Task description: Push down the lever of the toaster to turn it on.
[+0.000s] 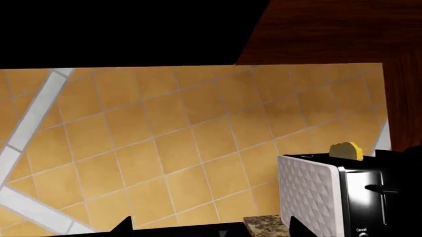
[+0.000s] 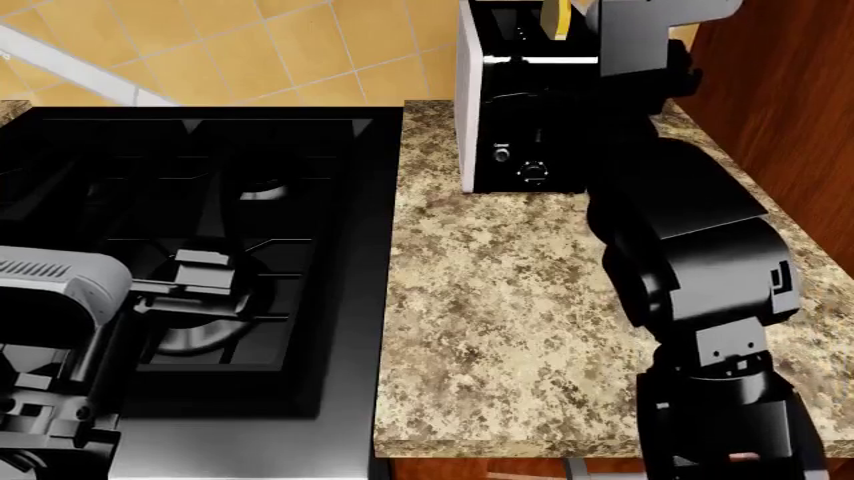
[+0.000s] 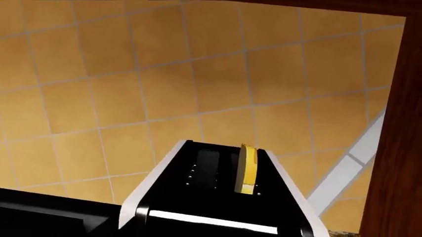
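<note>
Closest in the head view is the right arm [image 2: 694, 260], a bulky black column rising along the right side of the frame and reaching up toward the toaster [image 2: 514, 110]. Its upper links cover the toaster's right part, and the right claw itself is hidden at the top edge, so I cannot tell how far it is open or whether it holds anything. The right wrist view looks down on the toaster's slotted black top [image 3: 218, 197], with a yellow slice of bread [image 3: 247, 170] standing in one slot; no fingers show there.

The toaster stands at the back of the speckled granite table [image 2: 507, 300], near the tiled wall [image 2: 307, 45] and just right of the black stove [image 2: 200, 250]. Its glossy black end face looks toward the robot, with a round dial [image 2: 534, 172] low on it. The lever [image 1: 381, 189] shows in the left wrist view as a small dark tab on a vertical slot in that end face, sitting high on the slot.

The left arm [image 2: 80, 300] hangs low over the stove, well apart from the toaster. Of the left claw only dark tips [image 1: 122, 226] peek in at the edge of its own view; its opening cannot be told
</note>
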You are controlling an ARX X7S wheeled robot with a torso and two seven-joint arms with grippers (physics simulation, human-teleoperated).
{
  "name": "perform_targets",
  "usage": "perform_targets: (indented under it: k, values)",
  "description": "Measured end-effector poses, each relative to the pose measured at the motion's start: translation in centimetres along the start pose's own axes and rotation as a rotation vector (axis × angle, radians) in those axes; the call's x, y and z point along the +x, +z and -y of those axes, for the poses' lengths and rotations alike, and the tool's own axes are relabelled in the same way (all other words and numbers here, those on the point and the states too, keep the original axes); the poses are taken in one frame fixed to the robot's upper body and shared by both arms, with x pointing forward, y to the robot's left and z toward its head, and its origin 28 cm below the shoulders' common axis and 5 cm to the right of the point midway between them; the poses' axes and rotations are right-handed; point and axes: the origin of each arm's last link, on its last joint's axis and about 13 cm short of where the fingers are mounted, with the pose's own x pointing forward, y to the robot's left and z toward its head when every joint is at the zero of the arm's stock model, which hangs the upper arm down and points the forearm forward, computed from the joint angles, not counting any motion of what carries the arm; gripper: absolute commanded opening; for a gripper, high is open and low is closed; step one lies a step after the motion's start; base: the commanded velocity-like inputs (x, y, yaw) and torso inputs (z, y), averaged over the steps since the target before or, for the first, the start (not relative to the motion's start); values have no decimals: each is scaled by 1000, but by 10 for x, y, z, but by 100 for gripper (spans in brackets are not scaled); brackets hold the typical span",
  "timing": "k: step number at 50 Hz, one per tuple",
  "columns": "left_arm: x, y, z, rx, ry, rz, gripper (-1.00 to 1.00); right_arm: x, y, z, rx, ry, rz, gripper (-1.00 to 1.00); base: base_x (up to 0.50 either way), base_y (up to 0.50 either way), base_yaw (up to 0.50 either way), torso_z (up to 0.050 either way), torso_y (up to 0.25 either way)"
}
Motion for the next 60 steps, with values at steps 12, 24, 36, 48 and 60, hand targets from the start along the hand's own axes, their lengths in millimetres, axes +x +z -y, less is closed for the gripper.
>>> perform_targets:
  k: [12, 24, 36, 48, 60]
  values:
    - [0, 0, 0, 1, 0, -2, 100, 4, -3, 2, -15, -23, -22, 100, 0, 0, 0, 0, 0]
    - [-1, -1, 0, 1, 0, -3, 100, 7, -3, 1, -19, -25, -22, -100, 0, 0, 0, 0, 0]
    - [-1, -1, -1, 1, 2, -3, 100, 14, -2, -1, -14, -11, -15, -100, 0, 0, 0, 0, 0]
    - [-1, -1, -1, 2, 4, -4, 100, 16, -5, -3, -12, -5, -18, -100, 0, 0, 0, 0, 0]
    - [-1, -2, -1, 3, 4, -4, 100, 16, -10, -1, -13, -15, -32, -100, 0, 0, 0, 0, 0]
